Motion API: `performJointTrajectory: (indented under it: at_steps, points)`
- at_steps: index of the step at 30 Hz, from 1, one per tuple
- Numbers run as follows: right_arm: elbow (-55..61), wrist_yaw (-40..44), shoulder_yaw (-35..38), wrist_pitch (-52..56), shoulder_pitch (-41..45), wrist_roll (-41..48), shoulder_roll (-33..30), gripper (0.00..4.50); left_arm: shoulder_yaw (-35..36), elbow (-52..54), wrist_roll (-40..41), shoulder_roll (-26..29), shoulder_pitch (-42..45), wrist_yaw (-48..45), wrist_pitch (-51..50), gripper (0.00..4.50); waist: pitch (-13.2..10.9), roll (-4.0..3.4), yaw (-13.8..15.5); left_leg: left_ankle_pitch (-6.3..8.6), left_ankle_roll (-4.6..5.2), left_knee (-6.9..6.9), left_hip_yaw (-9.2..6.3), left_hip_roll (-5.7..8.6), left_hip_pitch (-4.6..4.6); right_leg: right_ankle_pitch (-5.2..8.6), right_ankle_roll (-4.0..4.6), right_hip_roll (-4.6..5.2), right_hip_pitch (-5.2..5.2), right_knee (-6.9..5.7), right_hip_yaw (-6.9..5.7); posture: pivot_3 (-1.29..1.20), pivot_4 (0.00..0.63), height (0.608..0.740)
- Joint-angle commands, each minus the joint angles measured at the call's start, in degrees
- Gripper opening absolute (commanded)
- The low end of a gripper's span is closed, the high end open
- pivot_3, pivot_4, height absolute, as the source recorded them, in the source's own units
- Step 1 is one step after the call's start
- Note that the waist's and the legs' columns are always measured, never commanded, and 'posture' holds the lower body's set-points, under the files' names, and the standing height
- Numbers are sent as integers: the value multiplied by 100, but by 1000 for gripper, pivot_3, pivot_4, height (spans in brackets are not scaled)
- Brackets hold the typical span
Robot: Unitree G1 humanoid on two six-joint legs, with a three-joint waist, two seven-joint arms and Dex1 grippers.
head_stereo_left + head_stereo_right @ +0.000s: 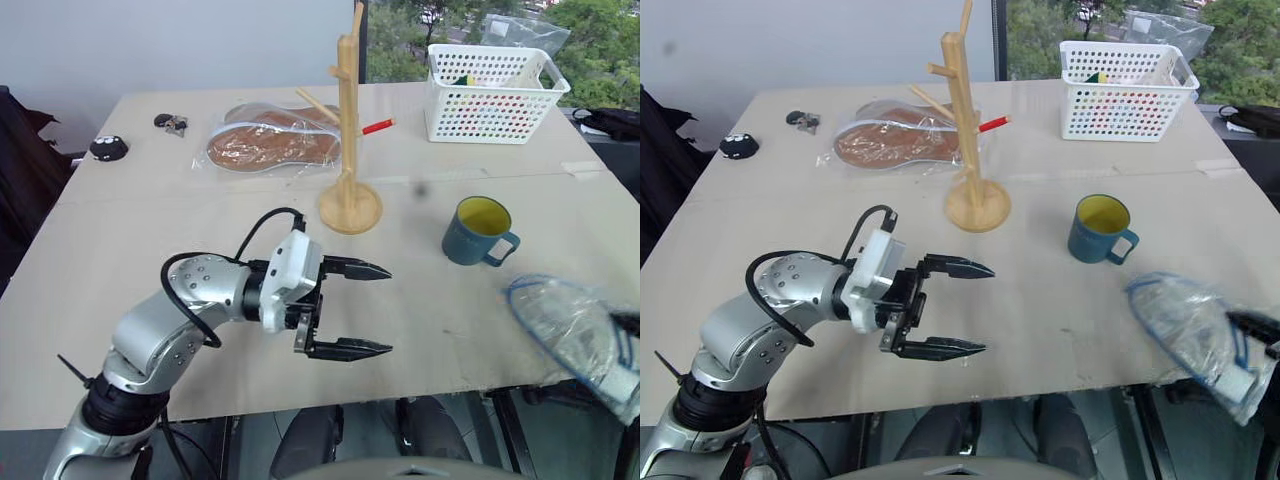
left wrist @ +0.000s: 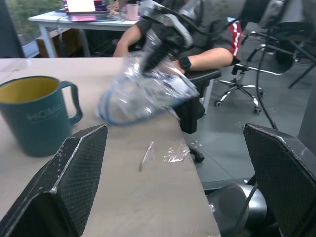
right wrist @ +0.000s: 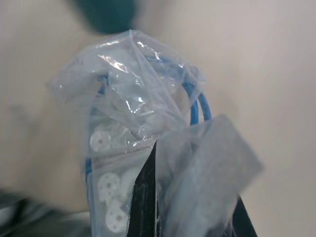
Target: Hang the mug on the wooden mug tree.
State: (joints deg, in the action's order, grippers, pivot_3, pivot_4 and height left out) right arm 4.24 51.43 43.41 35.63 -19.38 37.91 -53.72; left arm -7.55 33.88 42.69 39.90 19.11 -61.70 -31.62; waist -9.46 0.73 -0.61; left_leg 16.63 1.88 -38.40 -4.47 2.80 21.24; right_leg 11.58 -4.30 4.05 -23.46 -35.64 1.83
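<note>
Mug (image 1: 480, 232) stands right of the table's (image 1: 200, 210) middle; left end effector (image 1: 352, 309) gapes empty, right end effector (image 3: 190, 197) pinches a plastic bag (image 1: 570, 330).

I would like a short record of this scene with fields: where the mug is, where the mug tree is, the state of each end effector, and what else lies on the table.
mug: upright on the table, nothing holding it
wooden mug tree: standing mid-table, pegs bare
left end effector: open, empty, above the table near its front edge
right end effector: shut on a clear plastic bag with a blue cord inside, at the table's right front edge
other items: white basket, wrapped shoe insoles
</note>
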Motion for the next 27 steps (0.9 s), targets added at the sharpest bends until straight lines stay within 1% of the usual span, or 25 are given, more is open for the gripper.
performJointTrajectory:
  at_steps: [1,5,10,13,15,16,17,18,21,23,26,27]
  points:
    - [-814,-287,-32,-616,806,-469,-278,28,-52,14,-131,-140,270,396,-151,4500,0,-1,-12,0,0,0,3,1,-2,0,0,0,0,0,4,0,150,740]
    - [-1559,-579,-526,-992,1896,-877,-225,28,-222,-47,-455,-404,557,1114,-496,4500,-2,0,-11,-2,-4,4,2,1,-7,-1,0,-2,2,-1,6,0,150,740]
    - [-1891,-688,-902,-1196,2507,-1079,-57,28,-390,-27,-676,-678,681,1555,-664,4500,-2,-2,2,-13,-22,5,0,0,-4,-1,0,-1,0,-2,9,0,150,740]
    - [-1857,-678,-873,-1251,2536,-1109,-50,883,-437,-6,-750,-798,656,1684,-677,4500,-2,-3,12,-13,-23,5,-1,2,-1,-2,0,1,-2,-1,10,0,150,740]
    - [-1745,-719,-633,-1265,2484,-1044,-82,1848,-404,63,-753,-791,568,1700,-685,4500,-2,-4,12,-13,-23,5,-3,2,-1,-2,0,0,-2,-2,10,0,150,740]
    - [-1630,-716,-486,-1231,2448,-957,-86,2193,-382,96,-750,-773,522,1700,-684,4500,-2,-6,11,-13,-22,5,-2,2,-2,-2,0,0,-2,-2,10,0,150,740]
    - [-1407,-628,-298,-1119,2355,-794,-93,2761,-362,120,-754,-750,476,1696,-672,4500,-3,-10,11,-12,-21,5,-2,2,-2,-2,0,0,-2,-2,10,0,150,740]
    - [-1062,-495,-76,-947,2188,-599,-99,3109,-341,137,-756,-727,437,1697,-663,4500,-3,-10,11,-10,-17,5,-2,2,-2,-2,0,0,-2,-3,10,0,150,740]
    - [11,-284,535,-147,1610,35,-113,3109,-295,175,-775,-664,326,1704,-645,4500,-2,-20,24,-5,-9,7,-6,1,-3,-1,0,-1,-1,-4,9,0,150,740]
    - [702,-278,819,369,1282,413,-87,3109,-306,159,-808,-627,260,1682,-603,4500,-7,-11,3,-2,-4,8,-12,-1,-3,-1,0,-3,0,-4,6,0,150,740]
    - [1695,-500,844,1066,941,973,36,3109,-407,67,-945,-624,198,1649,-469,4500,-5,-12,2,0,0,5,-9,0,-5,-1,-1,-2,2,-4,7,0,150,740]
    - [2141,-714,616,1206,811,1119,227,3109,-442,2,-1005,-683,224,1689,-447,4500,-4,-11,0,0,0,5,-8,0,-4,-1,-1,-2,2,-4,7,0,150,740]
